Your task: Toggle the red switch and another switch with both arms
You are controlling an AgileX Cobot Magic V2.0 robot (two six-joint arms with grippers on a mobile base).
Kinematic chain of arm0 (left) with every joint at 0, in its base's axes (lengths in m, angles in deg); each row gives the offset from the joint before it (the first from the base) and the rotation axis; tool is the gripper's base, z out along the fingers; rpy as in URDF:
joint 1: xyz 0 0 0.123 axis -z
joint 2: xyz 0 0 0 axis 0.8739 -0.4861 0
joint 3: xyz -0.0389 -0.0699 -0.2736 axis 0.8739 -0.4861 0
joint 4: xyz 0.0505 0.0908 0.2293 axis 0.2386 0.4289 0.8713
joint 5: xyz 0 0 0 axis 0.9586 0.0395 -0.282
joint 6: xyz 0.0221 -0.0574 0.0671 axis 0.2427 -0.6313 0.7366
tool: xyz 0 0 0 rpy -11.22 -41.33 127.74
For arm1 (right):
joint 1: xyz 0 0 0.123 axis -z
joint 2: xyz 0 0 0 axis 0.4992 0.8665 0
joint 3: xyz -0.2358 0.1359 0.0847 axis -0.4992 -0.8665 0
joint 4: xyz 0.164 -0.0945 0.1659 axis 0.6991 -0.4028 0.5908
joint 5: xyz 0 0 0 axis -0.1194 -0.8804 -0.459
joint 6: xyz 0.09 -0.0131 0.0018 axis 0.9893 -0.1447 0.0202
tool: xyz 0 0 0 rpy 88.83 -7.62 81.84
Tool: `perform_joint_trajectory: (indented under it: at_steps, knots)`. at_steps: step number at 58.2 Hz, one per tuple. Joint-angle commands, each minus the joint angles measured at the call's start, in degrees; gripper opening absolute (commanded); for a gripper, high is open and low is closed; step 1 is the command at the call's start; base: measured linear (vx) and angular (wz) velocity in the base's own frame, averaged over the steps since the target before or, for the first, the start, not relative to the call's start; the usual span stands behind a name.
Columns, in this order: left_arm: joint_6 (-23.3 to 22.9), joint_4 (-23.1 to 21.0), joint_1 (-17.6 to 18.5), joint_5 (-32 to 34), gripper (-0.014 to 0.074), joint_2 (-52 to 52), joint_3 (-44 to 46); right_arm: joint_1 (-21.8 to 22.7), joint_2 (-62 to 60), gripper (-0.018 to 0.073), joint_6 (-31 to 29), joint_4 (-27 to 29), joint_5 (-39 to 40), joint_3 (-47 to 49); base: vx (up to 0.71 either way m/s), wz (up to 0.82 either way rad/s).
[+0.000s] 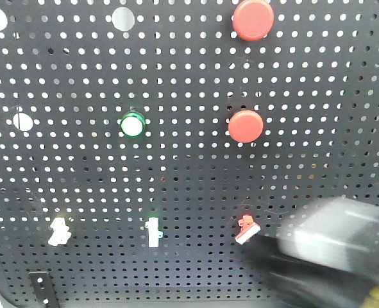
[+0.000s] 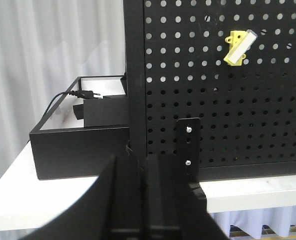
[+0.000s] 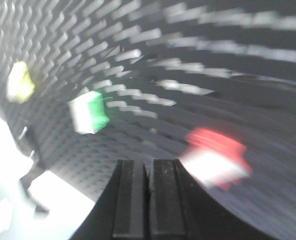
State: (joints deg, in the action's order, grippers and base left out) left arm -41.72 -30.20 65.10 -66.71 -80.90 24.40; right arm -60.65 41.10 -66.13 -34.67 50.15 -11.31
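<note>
The red switch (image 1: 247,230), a small red base with a white lever, sits low on the right of the black pegboard (image 1: 189,186). The pale yellow switch (image 1: 59,231) is mounted low on the left. My right gripper (image 1: 256,247) reaches in from the lower right, motion-blurred, its tip just below and right of the red switch. In the right wrist view, the gripper (image 3: 149,167) is shut and empty, with the red switch (image 3: 215,157) blurred just to the right of its tip. My left gripper (image 2: 143,165) is shut and empty, well below and left of the yellow switch (image 2: 238,46).
Two big round red buttons (image 1: 252,19) (image 1: 245,126) and a green-ringed button (image 1: 132,124) sit higher on the board. A green-based white toggle (image 1: 152,232) stands between the two switches. A black open box (image 2: 80,145) with a cable lies left of the board, beside a mounting bracket (image 2: 188,150).
</note>
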Motion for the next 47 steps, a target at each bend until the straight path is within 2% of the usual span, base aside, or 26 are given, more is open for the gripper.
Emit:
perform_joint_trajectory:
  at_steps: [1,6,14,21,30,34,47]
  knots:
    - [-0.1,-0.6,-0.1,4.4,0.0003,0.3,-0.7,5.3,-9.0,-0.0006,-2.1,2.3,4.5,-4.6,0.00,0.00]
    - [-0.1,-0.6,-0.1,4.4,0.0003,0.3,-0.7,11.5,-18.3,-0.0006,-2.0,0.7,2.4,-10.5,0.00,0.00]
    - [-0.1,-0.6,-0.1,4.4,0.0003,0.3,-0.7,21.7,-33.4,-0.0006,-1.8,-5.8,-4.8,-18.2,0.00,0.00]
    - [-0.1,-0.6,-0.1,4.4,0.0003,0.3,-0.7,27.5,-43.6,-0.0006,-1.4,-5.7,-10.8,-24.1,0.00,0.00]
    - [-0.1,-0.6,-0.1,4.4,0.0003,0.3,-0.7,31.5,-52.4,-0.0006,-1.7,-2.9,-10.3,-31.9,0.00,0.00]
    - [-0.1,-0.6,-0.1,4.2,0.0003,0.5,-0.7,32.6,-51.5,-0.0006,-2.2,-2.3,-13.9,-31.3,0.00,0.00]
    - [-0.1,-0.6,-0.1,4.1,0.0003,0.5,-0.7,33.6,-51.7,-0.0006,-2.3,-2.1,-14.0,-31.5,0.00,0.00]
